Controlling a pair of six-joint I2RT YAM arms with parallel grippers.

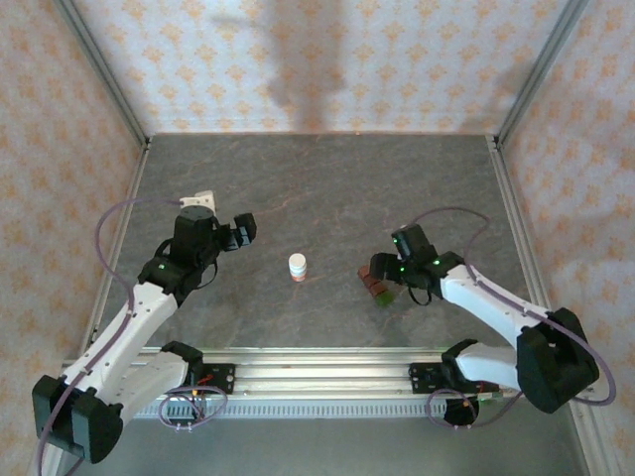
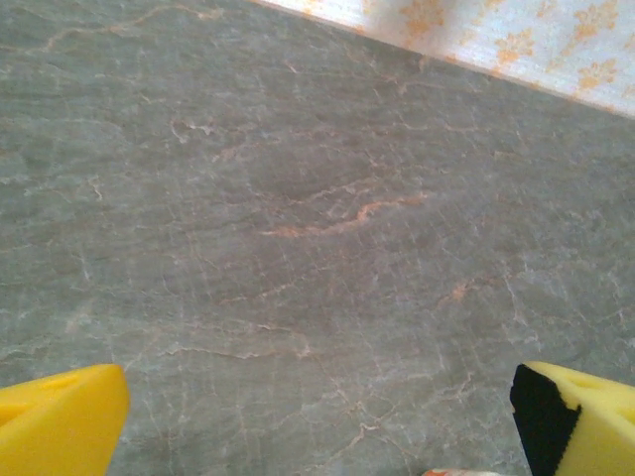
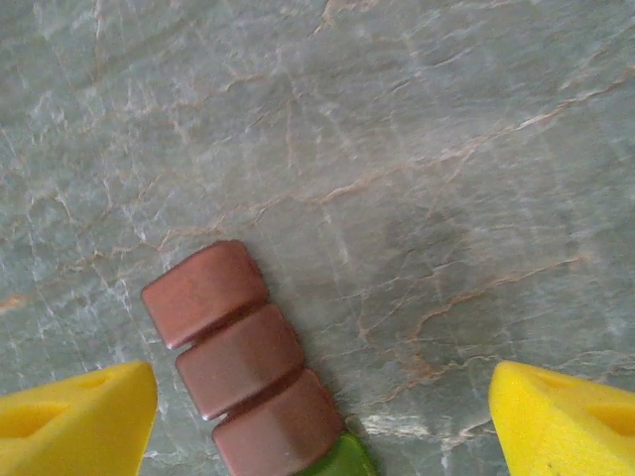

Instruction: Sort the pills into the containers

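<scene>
White-and-black arms (image 1: 139, 312), lilac cables (image 1: 98, 238), yellow gripper fingers (image 3: 79, 416)

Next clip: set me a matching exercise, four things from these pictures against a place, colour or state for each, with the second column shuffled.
Column one:
1. left gripper
2. right gripper
3. white bottle
4. container strip

Column two:
A. red-brown segments with a green end
B. stands upright between the two arms
C. open above bare table
D. open, fingers either side of the strip, not touching it

Pairs: 1-C, 2-D, 3-B, 4-A
</scene>
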